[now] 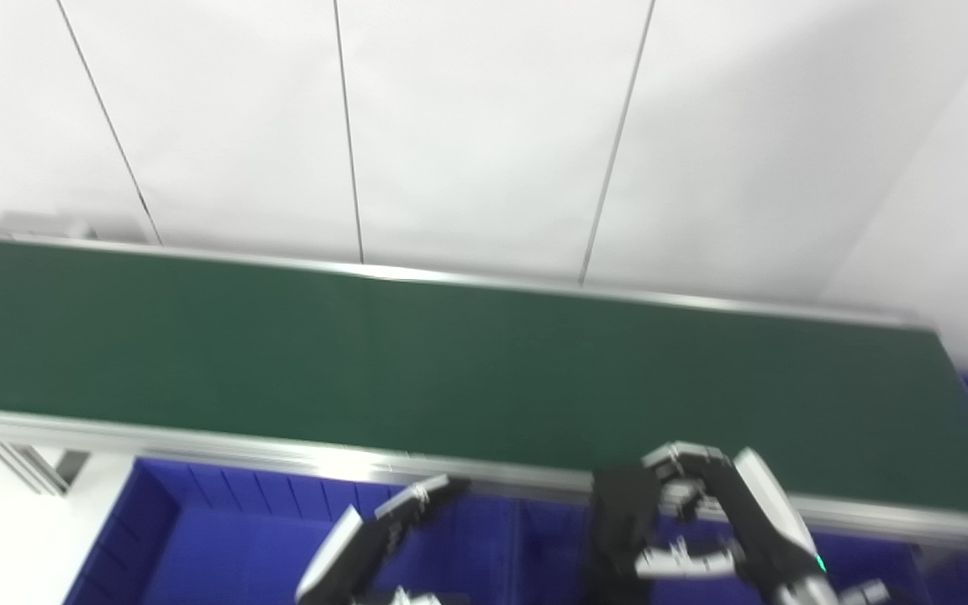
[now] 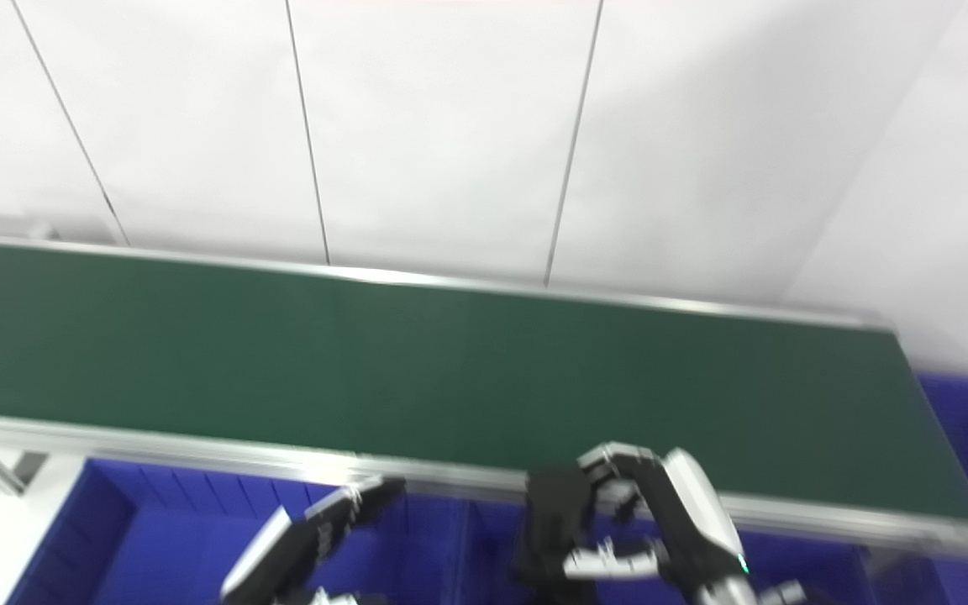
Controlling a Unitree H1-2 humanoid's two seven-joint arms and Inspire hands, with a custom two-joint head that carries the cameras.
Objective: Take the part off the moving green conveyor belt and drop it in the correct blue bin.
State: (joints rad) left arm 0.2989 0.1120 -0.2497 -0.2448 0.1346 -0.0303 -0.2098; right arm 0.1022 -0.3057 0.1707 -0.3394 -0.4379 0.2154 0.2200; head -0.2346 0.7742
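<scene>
Evidently right hand (image 1: 702, 521) clasps a dark blocky part (image 1: 618, 525) above the blue plastic bins (image 1: 198, 538) for release; left hand (image 1: 375, 529), fingers extended, holds nothing; green conveyor belt (image 1: 450, 370) bare

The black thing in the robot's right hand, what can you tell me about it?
The black part is a dark, matte, blocky piece, blurred, so its finer shape and material cannot be told. It stands roughly upright in the right hand, with curled fingers over its top and the thumb lower at its side. It hangs in front of the conveyor's near metal rail, above the blue bins, its bottom cut off by the picture's edge.
</scene>
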